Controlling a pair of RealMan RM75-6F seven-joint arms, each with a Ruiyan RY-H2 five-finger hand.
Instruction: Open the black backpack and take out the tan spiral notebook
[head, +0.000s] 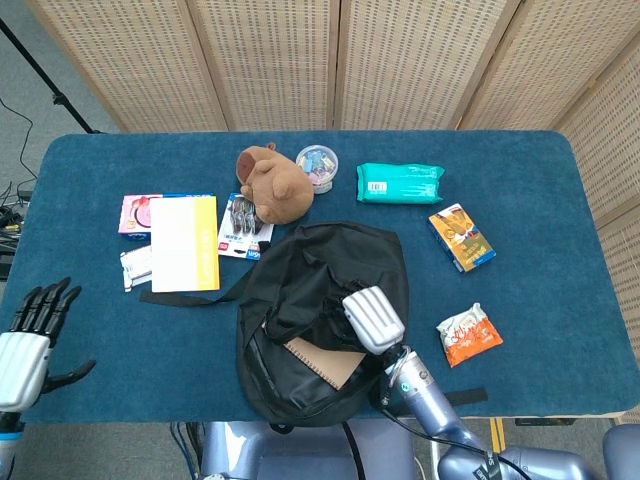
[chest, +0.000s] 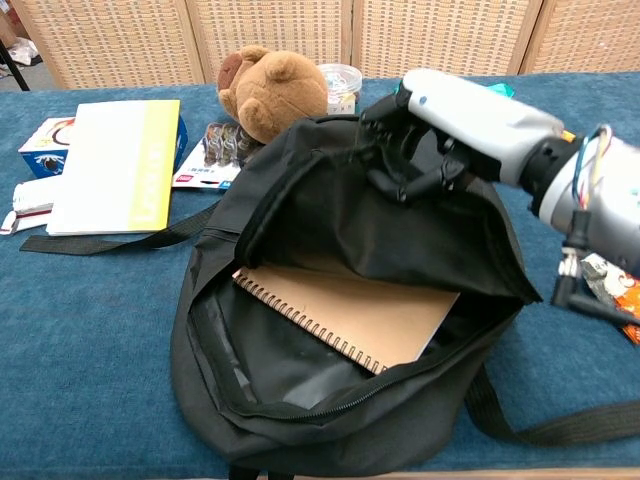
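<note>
The right robot hand (chest: 440, 130) clamps the backpack (chest: 340, 300) flap, lifting it to expose the notebook (chest: 345, 310), while the left robot hand (head: 25, 345) waits spread, empty.

Black backpack (head: 320, 300) lies open on blue surface (head: 560, 230); right hand (head: 372, 318) holds its flap up. Tan spiral notebook (head: 325, 362) exposed inside. Left hand (head: 25, 340) at near-left edge, fingers (head: 45, 303) spread, holding nothing.

Black backpack (chest: 330, 400) lies unzipped, flap lifted in right hand (chest: 440, 125); tan spiral notebook (chest: 350, 310) lies flat inside, below that hand.
</note>
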